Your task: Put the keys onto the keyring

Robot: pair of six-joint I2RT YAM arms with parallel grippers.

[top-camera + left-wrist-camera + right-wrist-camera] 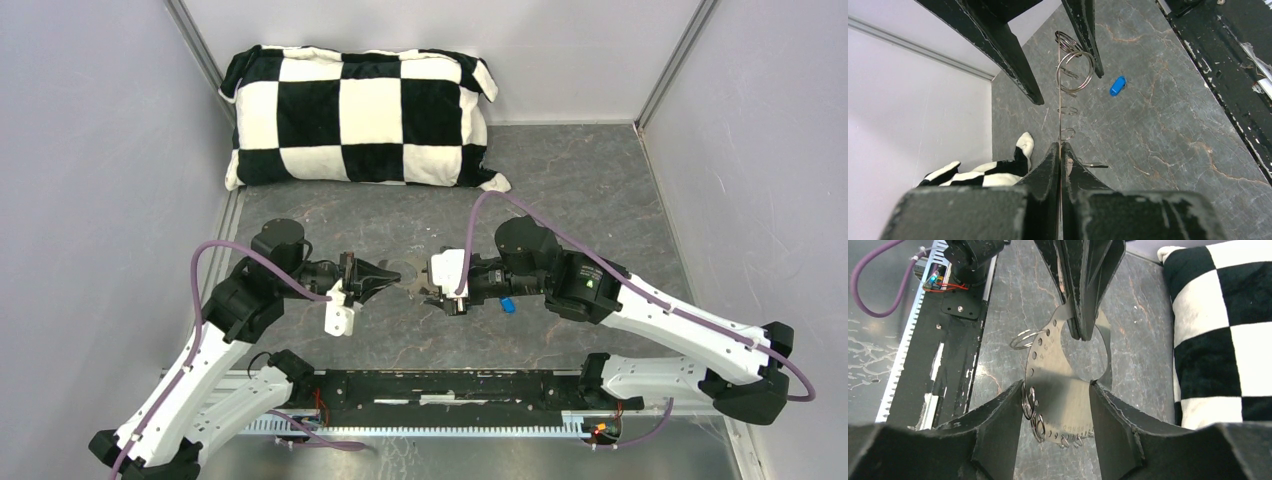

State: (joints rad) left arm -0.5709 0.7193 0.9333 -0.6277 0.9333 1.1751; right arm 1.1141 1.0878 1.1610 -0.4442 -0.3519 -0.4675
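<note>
With right gripper [1054,386], straddled the keyring [1048,371], jaws apart; with left gripper [1079,332], clamped its rim over the middle of the worktop [590,200]. Saw blue key [508,305] loose nearer the near edge. Risked wrenching keyring from that pinch by closing off-centre.

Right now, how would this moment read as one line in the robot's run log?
left gripper: shut on keyring edge | right gripper: jaws apart astride keyring | blue key: loose on table
</note>
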